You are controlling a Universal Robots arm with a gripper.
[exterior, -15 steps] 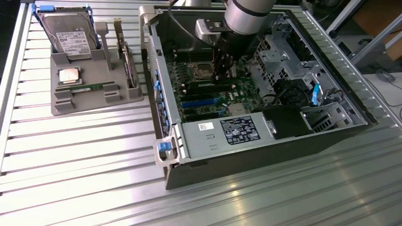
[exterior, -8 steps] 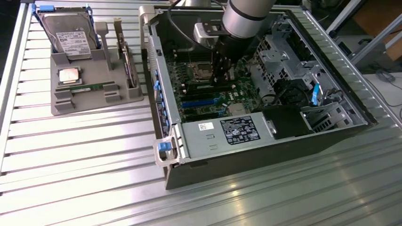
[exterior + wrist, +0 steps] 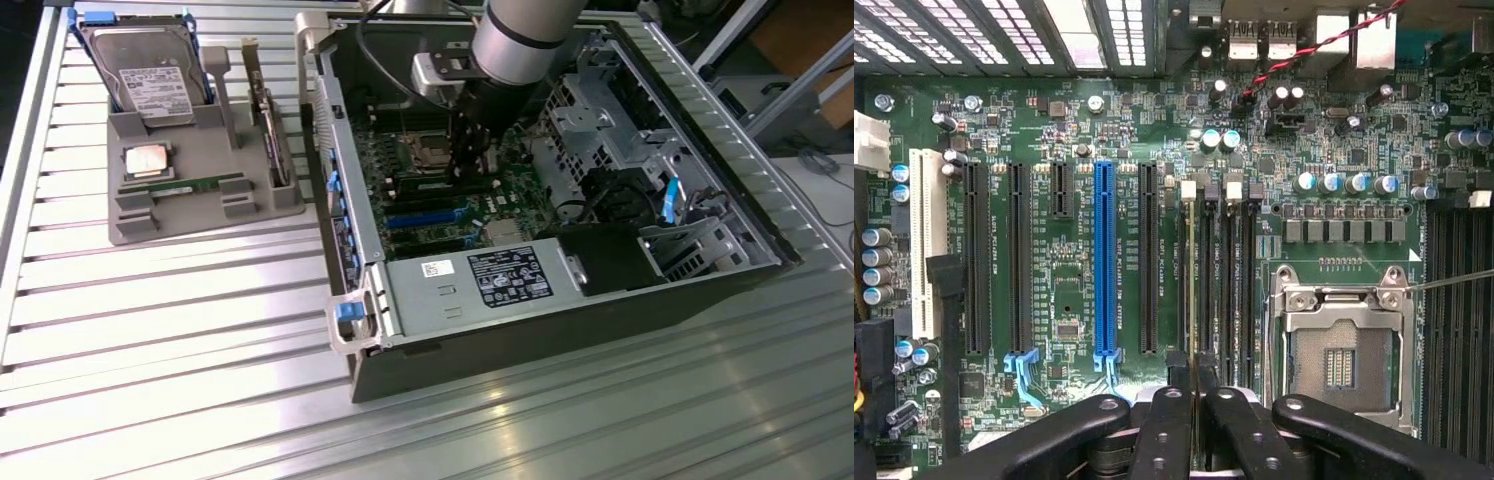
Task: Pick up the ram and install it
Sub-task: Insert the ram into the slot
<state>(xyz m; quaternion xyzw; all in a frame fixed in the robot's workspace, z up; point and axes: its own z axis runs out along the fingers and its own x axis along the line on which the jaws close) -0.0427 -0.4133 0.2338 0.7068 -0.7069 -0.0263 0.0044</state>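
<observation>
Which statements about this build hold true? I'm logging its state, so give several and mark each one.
1. The gripper is shut on the ram, held edge-on over the motherboard. True.
2. The processor socket holds a chip. False: it is empty; the processor lies on the grey holder.
3. The hard drive stands in that holder, outside the computer case. True.
4. Every expansion slot is black. False: there is a blue slot and a white slot.
</observation>
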